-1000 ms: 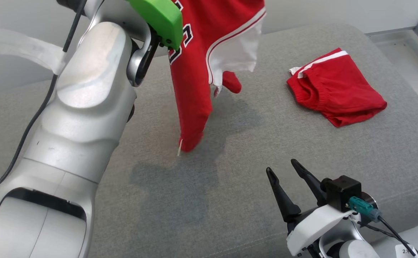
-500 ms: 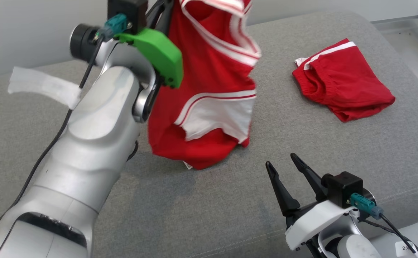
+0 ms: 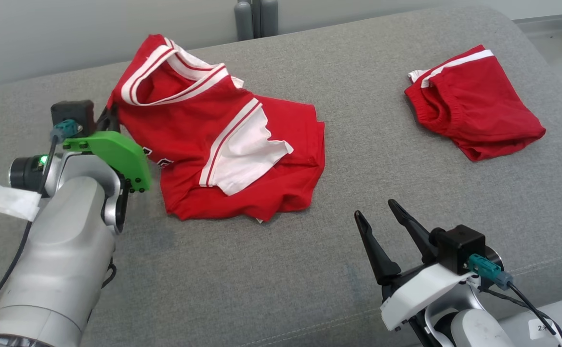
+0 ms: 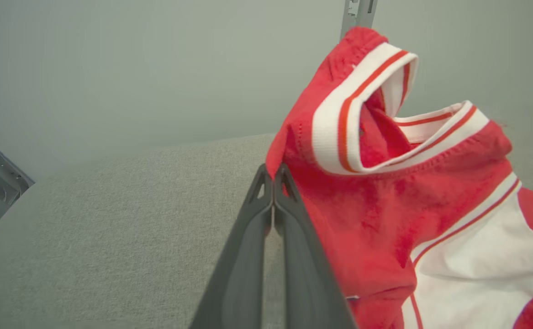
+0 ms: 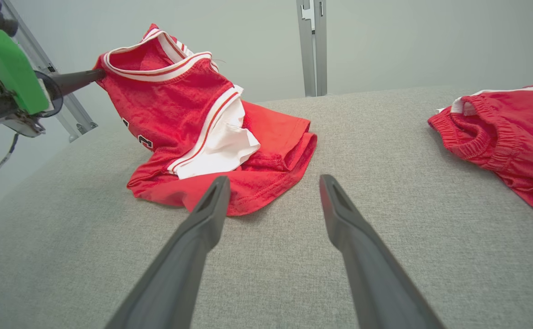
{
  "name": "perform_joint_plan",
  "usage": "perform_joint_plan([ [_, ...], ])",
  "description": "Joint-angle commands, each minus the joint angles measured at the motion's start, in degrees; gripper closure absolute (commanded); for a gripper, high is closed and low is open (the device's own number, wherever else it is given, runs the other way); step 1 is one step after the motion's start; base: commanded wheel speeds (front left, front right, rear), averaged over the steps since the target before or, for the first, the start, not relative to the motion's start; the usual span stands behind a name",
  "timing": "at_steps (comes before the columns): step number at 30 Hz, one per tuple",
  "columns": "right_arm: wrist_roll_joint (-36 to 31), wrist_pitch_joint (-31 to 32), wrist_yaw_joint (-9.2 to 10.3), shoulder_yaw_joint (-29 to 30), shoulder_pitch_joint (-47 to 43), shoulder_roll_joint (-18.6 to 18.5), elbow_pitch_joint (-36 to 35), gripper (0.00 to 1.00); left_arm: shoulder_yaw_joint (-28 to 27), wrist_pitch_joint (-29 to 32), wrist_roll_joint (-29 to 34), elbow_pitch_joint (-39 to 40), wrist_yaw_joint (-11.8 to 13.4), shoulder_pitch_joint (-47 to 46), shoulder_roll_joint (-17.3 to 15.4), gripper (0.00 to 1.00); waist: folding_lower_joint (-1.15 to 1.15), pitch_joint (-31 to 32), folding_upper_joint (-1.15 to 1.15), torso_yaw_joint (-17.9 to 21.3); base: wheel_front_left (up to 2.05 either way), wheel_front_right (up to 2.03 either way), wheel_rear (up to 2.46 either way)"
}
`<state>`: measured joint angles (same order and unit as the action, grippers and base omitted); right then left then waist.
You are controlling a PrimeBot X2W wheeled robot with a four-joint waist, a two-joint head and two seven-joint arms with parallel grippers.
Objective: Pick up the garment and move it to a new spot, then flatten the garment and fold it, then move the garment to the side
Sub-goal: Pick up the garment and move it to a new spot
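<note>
The garment [image 3: 223, 144] is a red jersey with white and red trim, lying crumpled on the grey padded surface [image 3: 309, 270] left of centre. Its collar end stands raised, because my left gripper [image 3: 111, 114] is shut on the fabric at the shoulder edge. In the left wrist view the shut left gripper [image 4: 274, 172] pinches the jersey [image 4: 385, 205] just below the collar band. My right gripper [image 3: 374, 209] stands open at the lower right, apart from the cloth. In the right wrist view the right gripper [image 5: 274, 180] points at the jersey's [image 5: 188, 105] near hem.
Red shorts [image 3: 473, 115] with a white band lie bunched at the far right of the surface, seen as red shorts [image 5: 508, 132] from the right wrist too. A grey metal post [image 3: 256, 17] stands behind the surface's back edge.
My left arm has come down and to the left, laying the hanging jersey onto the surface while still gripping it. The head camera has shifted. The right gripper has stayed put.
</note>
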<state>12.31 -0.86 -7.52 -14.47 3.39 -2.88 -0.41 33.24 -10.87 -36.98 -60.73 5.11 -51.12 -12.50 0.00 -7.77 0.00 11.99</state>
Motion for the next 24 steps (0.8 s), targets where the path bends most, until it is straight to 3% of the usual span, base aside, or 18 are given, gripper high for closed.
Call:
perform_joint_plan([
  [1, -0.5, 0.0, 0.07, -0.1, 0.7, 0.0, 0.1, 0.00, -0.7, -0.8, -0.7, -0.9, 0.7, 0.8, -1.1, 1.00, 0.00, 0.0, 0.00, -0.1, 0.00, 0.00, 0.00],
  [5, -0.5, 0.2, 0.07, -0.3, 0.9, 0.0, 0.2, 0.00, -2.0, -1.4, -1.7, -4.0, 2.1, 1.9, -2.1, 1.00, 0.00, 0.3, 0.00, -0.3, 0.00, 0.00, 0.00],
  [6, -0.5, 0.2, 0.07, -0.4, 0.9, 0.0, 0.2, 0.00, -2.3, -1.5, -1.9, -4.6, 2.4, 2.1, -2.4, 0.67, 0.00, 0.4, 0.00, -0.3, 0.00, 0.00, 0.00],
  [7, -0.6, 0.3, 0.07, -0.4, 0.9, 0.0, 0.2, 0.00, -2.6, -1.8, -2.3, -5.1, 2.6, 2.3, -2.6, 0.00, 0.00, 0.5, 0.00, -0.4, 0.00, 0.00, 0.00],
  [15, -0.9, 0.6, 0.07, 0.1, 0.1, 0.0, 0.2, 0.00, -4.3, -3.3, -4.2, -6.9, 2.4, 4.8, -3.0, 0.00, 0.00, 1.7, 0.00, -1.5, 0.00, 0.00, 0.00],
  [24, -1.2, 1.6, 0.07, 0.3, -1.1, 0.0, -0.3, 0.00, -3.8, -4.3, -3.4, -4.8, 0.0, 8.4, -1.9, 0.00, 0.00, 4.0, 0.00, -3.4, 0.00, 0.00, 0.00],
])
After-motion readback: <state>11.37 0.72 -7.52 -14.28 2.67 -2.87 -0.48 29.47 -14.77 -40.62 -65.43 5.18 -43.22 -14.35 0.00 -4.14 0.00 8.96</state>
